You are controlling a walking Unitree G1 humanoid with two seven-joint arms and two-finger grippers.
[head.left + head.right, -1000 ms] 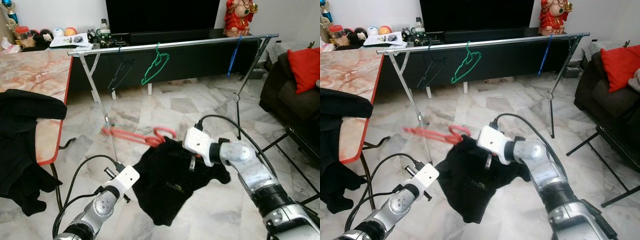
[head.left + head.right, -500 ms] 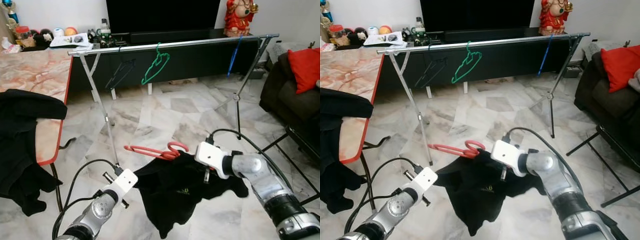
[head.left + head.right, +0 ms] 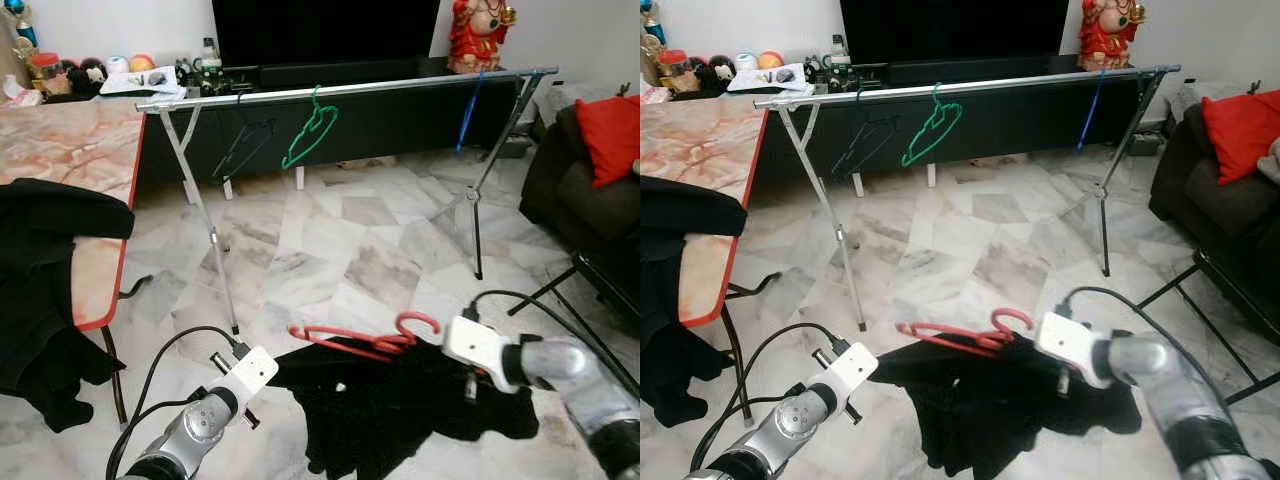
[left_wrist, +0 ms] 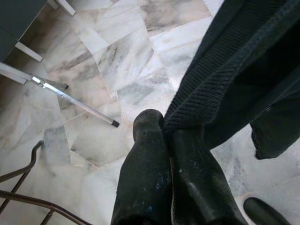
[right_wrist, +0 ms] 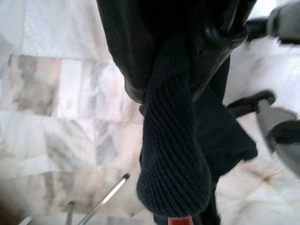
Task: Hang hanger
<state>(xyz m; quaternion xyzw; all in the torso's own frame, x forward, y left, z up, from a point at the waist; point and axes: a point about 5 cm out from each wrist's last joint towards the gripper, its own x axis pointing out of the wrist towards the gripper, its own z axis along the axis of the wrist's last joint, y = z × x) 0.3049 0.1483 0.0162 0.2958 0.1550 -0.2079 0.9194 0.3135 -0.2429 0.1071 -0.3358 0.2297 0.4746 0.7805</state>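
A black knitted garment (image 3: 400, 415) hangs low over the marble floor with a red hanger (image 3: 362, 338) at its top edge. My left gripper (image 4: 164, 127) is shut on the garment's ribbed left edge. Beyond the white wrist block (image 3: 470, 342), my right gripper (image 5: 171, 89) is shut on a ribbed fold at the garment's right side, close to the hanger's hook. Farther off stands a silver clothes rack (image 3: 350, 90) carrying a green hanger (image 3: 310, 130), a black hanger (image 3: 243, 145) and a blue hanger (image 3: 467, 110).
A marble table with a red edge (image 3: 100, 170) is at my left, with dark clothing (image 3: 40, 260) draped over it. A dark sofa with a red cushion (image 3: 610, 135) and a black metal frame (image 3: 600, 285) are at my right. A TV cabinet lies behind the rack.
My right gripper has dropped lower and to the right with the garment and red hanger, away from the rack. The garment now hangs spread wider between my grippers.
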